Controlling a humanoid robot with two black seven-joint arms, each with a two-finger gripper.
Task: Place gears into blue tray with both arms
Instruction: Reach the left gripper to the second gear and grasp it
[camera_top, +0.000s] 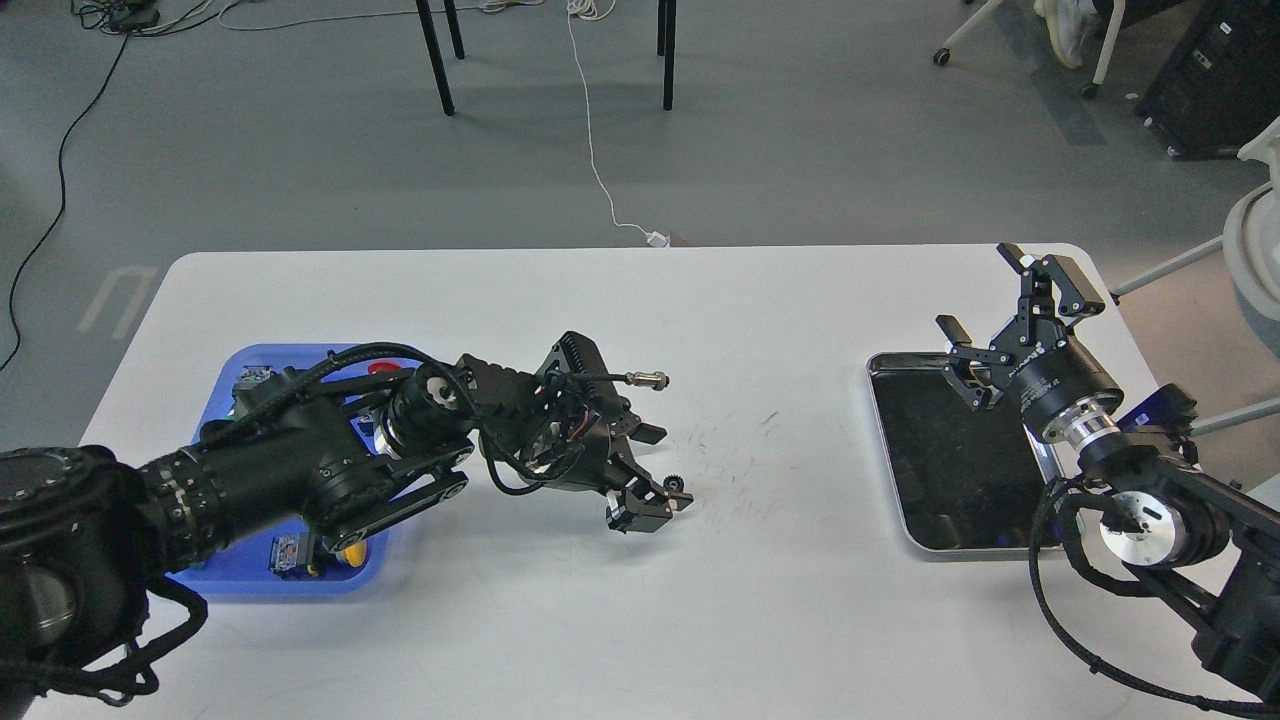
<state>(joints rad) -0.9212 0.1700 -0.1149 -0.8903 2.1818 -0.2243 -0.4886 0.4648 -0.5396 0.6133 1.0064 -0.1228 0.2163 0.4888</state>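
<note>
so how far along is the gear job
Partly through, it seems. The blue tray already holds small parts, mostly hidden under the left arm, so no gears can be counted there. In hand: the left hand has a black gear at its fingertips over the table. The right hand hangs open above the metal tray, which looks empty.

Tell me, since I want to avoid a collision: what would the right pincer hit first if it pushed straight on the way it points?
The right pincer, open, points away over the metal tray's far edge. Past that lies only bare table, then the floor. The way looks free, though depth is hard to judge.
</note>
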